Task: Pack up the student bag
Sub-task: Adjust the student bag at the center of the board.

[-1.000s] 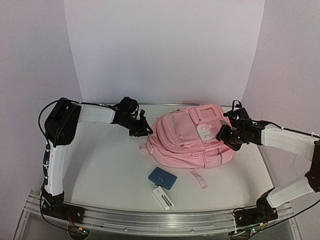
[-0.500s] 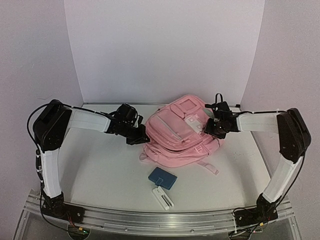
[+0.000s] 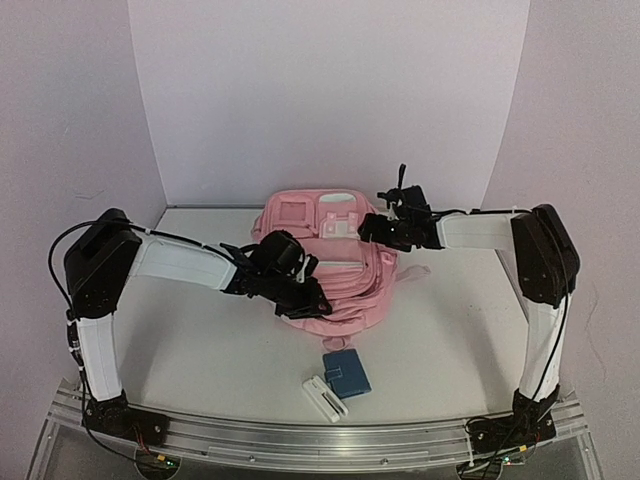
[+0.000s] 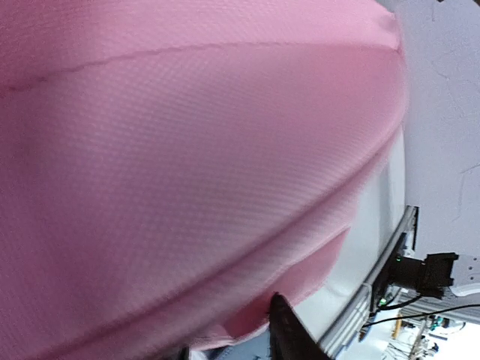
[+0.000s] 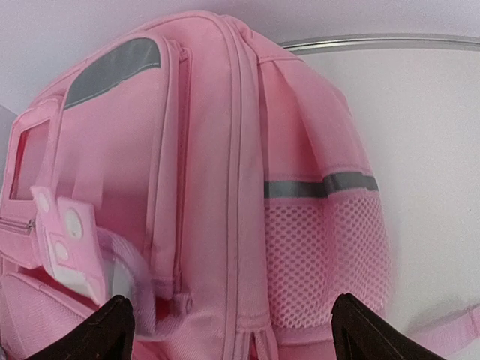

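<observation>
The student bag [image 3: 330, 262], a large pink backpack, lies at the back middle of the table, its front pockets facing up. My left gripper [image 3: 308, 297] is low against its near left edge. In the left wrist view pink fabric [image 4: 195, 150] fills the frame and the two dark fingertips [image 4: 289, 339] stand partly apart at its lower fold. My right gripper [image 3: 368, 228] is at the bag's far right side. In the right wrist view its jaws [image 5: 236, 337] are wide open, with the bag's [image 5: 225, 187] grey strip and mesh pocket beyond them.
A small blue pouch [image 3: 347, 372] and a white flat case [image 3: 325, 397] lie on the table near the front edge, just ahead of the bag. A pink strap [image 3: 412, 272] trails to the bag's right. The metal rail [image 3: 320, 440] runs along the front.
The bag has been dragged left and back and turned. The right gripper followed it, while the left moved frontward along its near edge. The right jaws opened wider, and the blue pouch shifted right.
</observation>
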You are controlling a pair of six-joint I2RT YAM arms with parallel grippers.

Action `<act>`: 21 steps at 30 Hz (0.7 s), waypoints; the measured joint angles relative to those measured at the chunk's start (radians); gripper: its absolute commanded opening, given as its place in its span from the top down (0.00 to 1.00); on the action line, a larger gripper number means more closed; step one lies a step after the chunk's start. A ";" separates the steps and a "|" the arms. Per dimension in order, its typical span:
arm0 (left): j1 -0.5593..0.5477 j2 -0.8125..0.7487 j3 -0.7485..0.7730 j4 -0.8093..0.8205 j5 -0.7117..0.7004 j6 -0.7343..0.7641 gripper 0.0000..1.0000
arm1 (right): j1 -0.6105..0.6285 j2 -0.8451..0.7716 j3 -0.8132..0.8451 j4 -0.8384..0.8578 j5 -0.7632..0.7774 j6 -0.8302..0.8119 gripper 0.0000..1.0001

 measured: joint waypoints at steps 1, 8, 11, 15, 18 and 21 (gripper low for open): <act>-0.006 -0.015 0.000 -0.003 0.004 -0.004 0.40 | 0.004 -0.013 -0.011 -0.002 -0.026 -0.004 0.04; 0.014 -0.235 -0.010 -0.073 -0.039 0.020 0.18 | 0.077 -0.282 -0.187 -0.037 -0.127 0.010 0.02; 0.069 -0.326 -0.043 -0.093 -0.055 0.029 0.16 | 0.075 -0.402 -0.253 -0.054 -0.121 0.046 0.02; 0.205 -0.391 -0.122 -0.114 -0.047 0.033 0.15 | 0.065 -0.505 -0.371 -0.069 -0.110 0.142 0.10; 0.289 -0.395 -0.157 -0.147 -0.048 0.041 0.13 | 0.068 -0.542 -0.486 -0.087 -0.107 0.227 0.21; 0.331 -0.395 -0.168 -0.174 -0.039 0.059 0.14 | 0.088 -0.543 -0.566 -0.098 -0.112 0.294 0.21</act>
